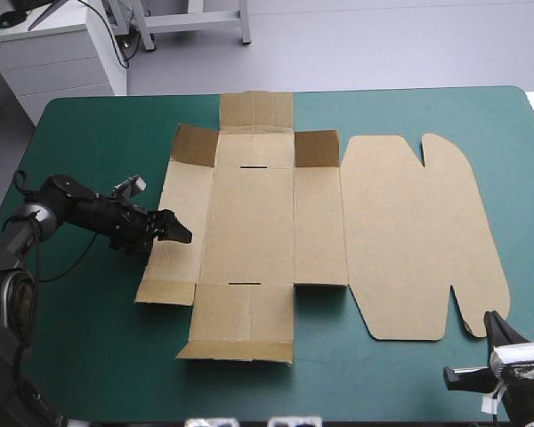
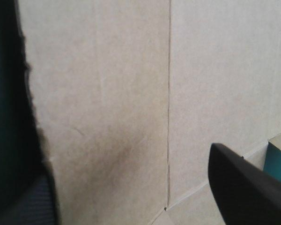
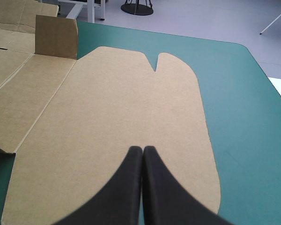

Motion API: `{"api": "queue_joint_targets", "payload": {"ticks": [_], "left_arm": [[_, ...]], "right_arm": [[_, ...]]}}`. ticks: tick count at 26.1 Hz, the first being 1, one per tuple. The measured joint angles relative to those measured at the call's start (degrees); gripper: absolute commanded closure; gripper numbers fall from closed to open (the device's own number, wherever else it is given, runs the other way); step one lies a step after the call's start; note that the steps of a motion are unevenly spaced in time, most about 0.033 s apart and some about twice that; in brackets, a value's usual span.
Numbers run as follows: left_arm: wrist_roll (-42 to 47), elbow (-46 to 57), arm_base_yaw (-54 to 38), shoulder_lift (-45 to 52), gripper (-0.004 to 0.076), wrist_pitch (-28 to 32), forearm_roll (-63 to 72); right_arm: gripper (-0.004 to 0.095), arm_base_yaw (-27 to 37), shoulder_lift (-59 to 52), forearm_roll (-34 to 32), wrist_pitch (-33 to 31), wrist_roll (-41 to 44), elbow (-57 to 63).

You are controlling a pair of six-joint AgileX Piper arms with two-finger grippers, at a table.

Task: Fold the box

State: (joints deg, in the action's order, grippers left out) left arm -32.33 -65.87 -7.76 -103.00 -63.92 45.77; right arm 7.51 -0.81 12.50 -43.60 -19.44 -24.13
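The brown box (image 1: 249, 222) lies as a cut sheet on the teal-green cover, its rounded lid (image 1: 418, 236) flat to the right. Two small far corner flaps (image 1: 196, 145) stand partly raised. My left gripper (image 1: 173, 229) is low at the sheet's left side panel. In the left wrist view its fingers (image 2: 243, 187) stand apart, open, with the board (image 2: 107, 93) spanning the gap between them. My right gripper (image 1: 497, 327) hovers near the table's front right corner, just off the lid's near edge. It is shut and holds nothing, and it points along the lid (image 3: 112, 108).
The near end flap (image 1: 236, 349) of the sheet is tilted up slightly. Teal-green cover (image 1: 98, 133) shows on all sides of the sheet, widest at the far left. A white cabinet (image 1: 53, 44) stands beyond the table's far left corner.
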Motion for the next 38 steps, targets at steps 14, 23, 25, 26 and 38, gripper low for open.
{"api": "queue_joint_targets", "payload": {"ticks": [14,23,25,26,38], "left_arm": [[0.24,0.26,3.81,-0.51,0.0571,1.12,0.63],[2.22,0.32,3.88,-0.51,0.0731,-1.2,1.8],[2.39,0.32,3.83,-0.51,0.0731,-1.58,1.63],[2.64,0.32,3.83,-0.51,0.0731,-2.42,1.64],[11.47,-24.06,12.75,-0.57,0.0731,-5.76,-23.87]], "right_arm": [[0.0922,0.0,0.0,0.0,0.0,0.0,0.0],[0.0922,0.0,0.0,0.0,0.0,0.0,0.0],[0.0922,0.0,0.0,0.0,0.0,0.0,0.0],[0.0922,0.0,0.0,0.0,0.0,0.0,0.0],[0.0922,0.0,0.0,0.05,0.0,0.57,0.0]]}}
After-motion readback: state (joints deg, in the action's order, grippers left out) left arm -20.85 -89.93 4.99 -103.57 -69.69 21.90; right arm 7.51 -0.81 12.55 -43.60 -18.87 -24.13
